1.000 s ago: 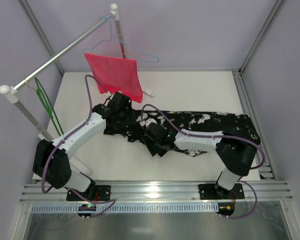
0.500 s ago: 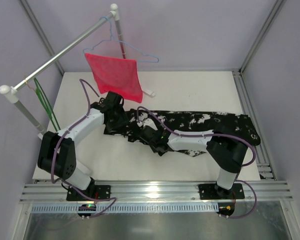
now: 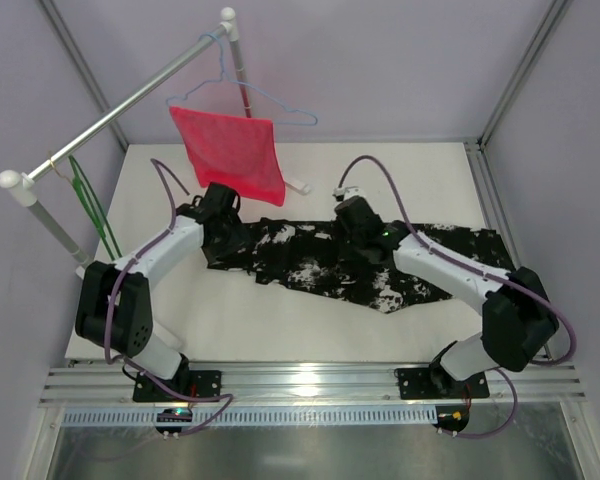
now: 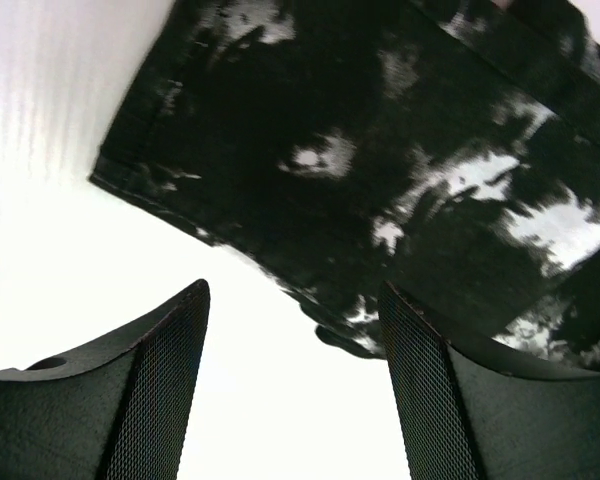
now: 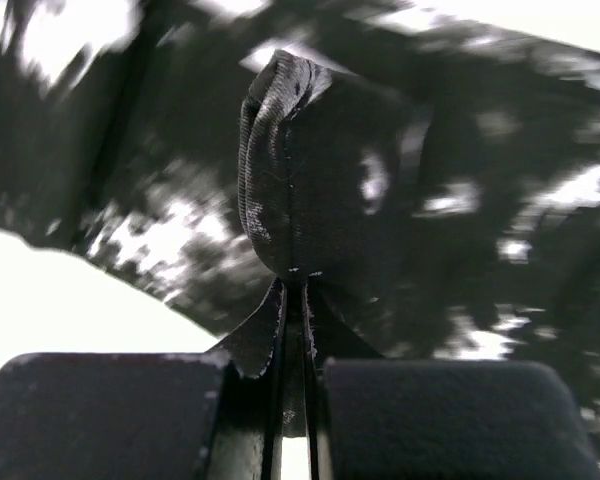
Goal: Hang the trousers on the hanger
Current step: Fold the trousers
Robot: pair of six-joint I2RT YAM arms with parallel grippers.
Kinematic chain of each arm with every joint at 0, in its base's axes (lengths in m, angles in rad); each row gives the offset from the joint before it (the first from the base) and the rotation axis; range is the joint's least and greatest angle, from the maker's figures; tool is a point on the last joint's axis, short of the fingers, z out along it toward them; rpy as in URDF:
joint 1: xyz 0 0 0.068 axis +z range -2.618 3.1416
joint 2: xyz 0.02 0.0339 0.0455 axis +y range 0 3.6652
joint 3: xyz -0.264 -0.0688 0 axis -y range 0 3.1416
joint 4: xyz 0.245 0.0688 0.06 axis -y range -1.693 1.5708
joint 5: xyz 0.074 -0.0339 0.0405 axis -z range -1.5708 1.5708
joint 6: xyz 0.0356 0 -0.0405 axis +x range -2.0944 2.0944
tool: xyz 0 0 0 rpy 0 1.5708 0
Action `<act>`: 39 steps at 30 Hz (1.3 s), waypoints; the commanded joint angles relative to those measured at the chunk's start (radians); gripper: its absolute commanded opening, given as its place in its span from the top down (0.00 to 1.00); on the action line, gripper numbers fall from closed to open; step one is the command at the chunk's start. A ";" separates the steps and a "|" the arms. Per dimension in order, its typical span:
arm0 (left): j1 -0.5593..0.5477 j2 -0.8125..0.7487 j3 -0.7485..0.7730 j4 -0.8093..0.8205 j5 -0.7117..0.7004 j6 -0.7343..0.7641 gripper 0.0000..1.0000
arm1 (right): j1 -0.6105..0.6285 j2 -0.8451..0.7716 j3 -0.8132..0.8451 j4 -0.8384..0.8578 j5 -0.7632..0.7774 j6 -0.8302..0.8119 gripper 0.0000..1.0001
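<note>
Cloth shows in the view from both my wrists. My right pincer (image 5: 302, 335) is clamped tight on a raised fold of the trousers (image 3: 430, 260). The black fabric is bunched into a rounded hump just past the fingertips, with a thin edge of it squeezed between the pads. My left pincer (image 4: 295, 300) stands open with nothing between its fingers (image 4: 160, 390). It hangs over bare white surface (image 3: 280, 330), just short of the trousers' left end, where a straight hemmed edge and a corner show.

The trousers lie flat across the middle of the surface, with their long axis running left to right. The left end sits under my left pincer and the right end reaches almost to the surface's right edge. I hold them along their near edge, near the middle of their length. I cannot tell which end is the waist.

Farther off to the left, the hanger (image 3: 92, 205) hangs from the rail (image 3: 130, 100), apart from the trousers and beyond the surface's left edge. At the rail's far end a blue hanger (image 3: 280, 105) carries a red cloth (image 3: 235, 150), whose lower corner hangs close above my left wrist.
</note>
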State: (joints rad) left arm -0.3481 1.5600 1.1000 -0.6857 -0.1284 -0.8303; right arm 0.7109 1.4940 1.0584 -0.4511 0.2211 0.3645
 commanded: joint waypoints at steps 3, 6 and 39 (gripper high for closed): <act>0.040 0.015 -0.025 0.021 -0.043 -0.016 0.31 | -0.229 -0.100 -0.107 0.031 -0.143 0.019 0.96; 0.044 0.026 -0.031 0.043 -0.047 -0.024 0.30 | -0.313 -0.145 -0.188 0.042 -0.195 0.037 0.90; -0.052 0.091 0.106 0.003 -0.273 -0.184 1.00 | -0.367 -0.408 -0.227 -0.024 -0.272 0.073 0.42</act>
State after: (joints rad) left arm -0.3458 1.7203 1.1263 -0.6647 -0.3244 -1.0668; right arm 0.3466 1.0935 0.7990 -0.4950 -0.0448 0.4431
